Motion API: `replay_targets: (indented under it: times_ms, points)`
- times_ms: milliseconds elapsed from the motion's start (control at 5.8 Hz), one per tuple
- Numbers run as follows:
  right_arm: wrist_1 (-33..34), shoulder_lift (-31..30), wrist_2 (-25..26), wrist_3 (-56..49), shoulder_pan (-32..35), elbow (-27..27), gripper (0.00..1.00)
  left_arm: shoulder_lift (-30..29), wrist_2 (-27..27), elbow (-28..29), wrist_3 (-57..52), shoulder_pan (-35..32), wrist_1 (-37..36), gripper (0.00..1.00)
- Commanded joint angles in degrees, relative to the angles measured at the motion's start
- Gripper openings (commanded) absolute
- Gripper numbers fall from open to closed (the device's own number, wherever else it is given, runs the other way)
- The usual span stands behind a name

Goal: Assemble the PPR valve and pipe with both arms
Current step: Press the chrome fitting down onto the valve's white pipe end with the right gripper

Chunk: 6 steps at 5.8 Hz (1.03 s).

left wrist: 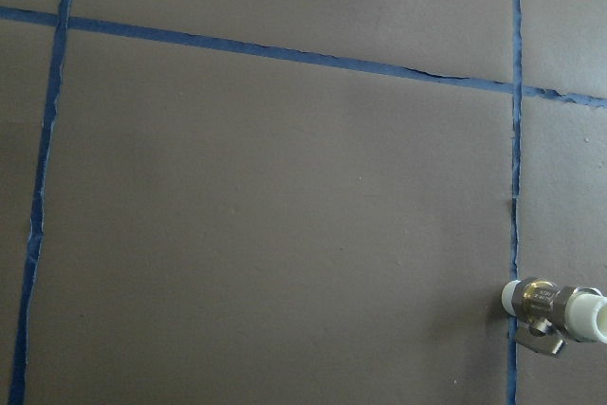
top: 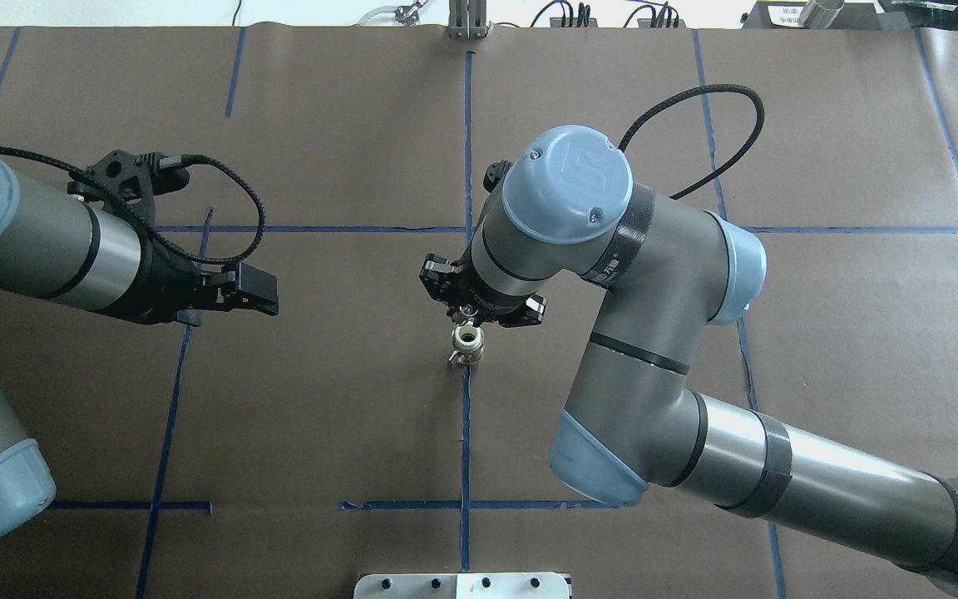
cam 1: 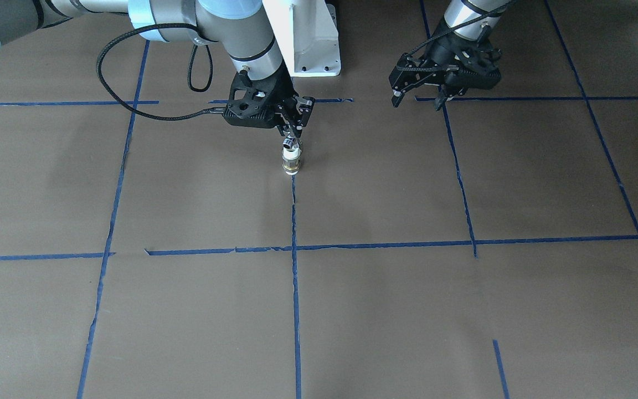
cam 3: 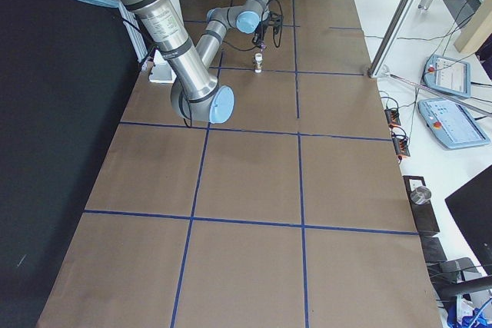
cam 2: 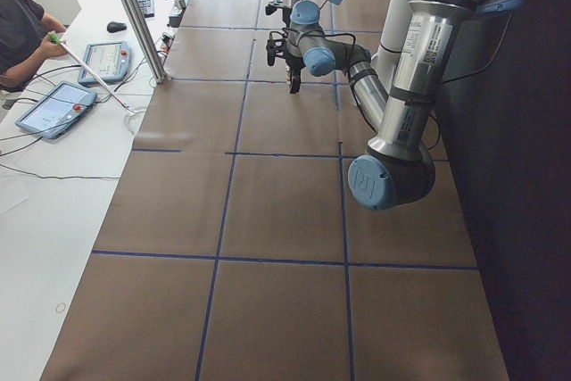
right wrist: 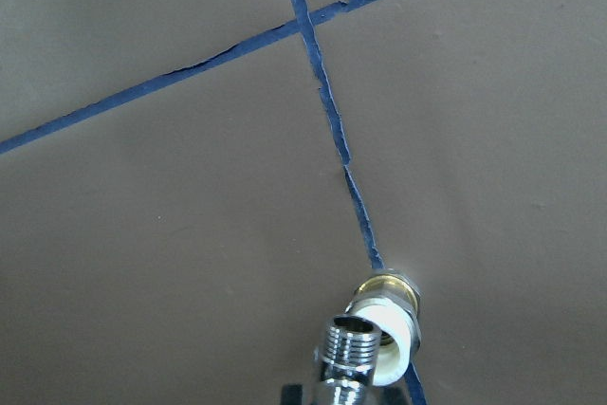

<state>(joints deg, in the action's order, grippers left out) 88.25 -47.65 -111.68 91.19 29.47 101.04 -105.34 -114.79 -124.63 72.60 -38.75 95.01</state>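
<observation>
My right gripper [cam 1: 293, 132] is closed on the fitting [cam 1: 289, 144], a small, shiny, threaded metal piece. The fitting hangs directly over the valve [cam 1: 291, 164]. The valve stands upright on the brown table [cam 1: 186, 188], long axis vertical, with white plastic ends and a brass band. My left gripper [cam 1: 417, 101] has its fingers spread and holds nothing. In the overhead view it is well apart, at the valve's 9 o'clock.
</observation>
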Motion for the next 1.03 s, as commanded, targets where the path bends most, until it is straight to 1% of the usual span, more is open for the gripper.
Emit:
replay_targets:
  times_ms: [0,862]
  points:
    - [0.17,-0.34,0.06,0.04,-0.99,-0.32,0.01,0.05,0.00,0.00,0.00,-0.01,0.00,0.96]
    - [0.17,-0.69,0.15,0.04,-0.99,-1.11,0.01,-0.04,0.00,-0.09,0.00,-0.01,0.00,0.96]
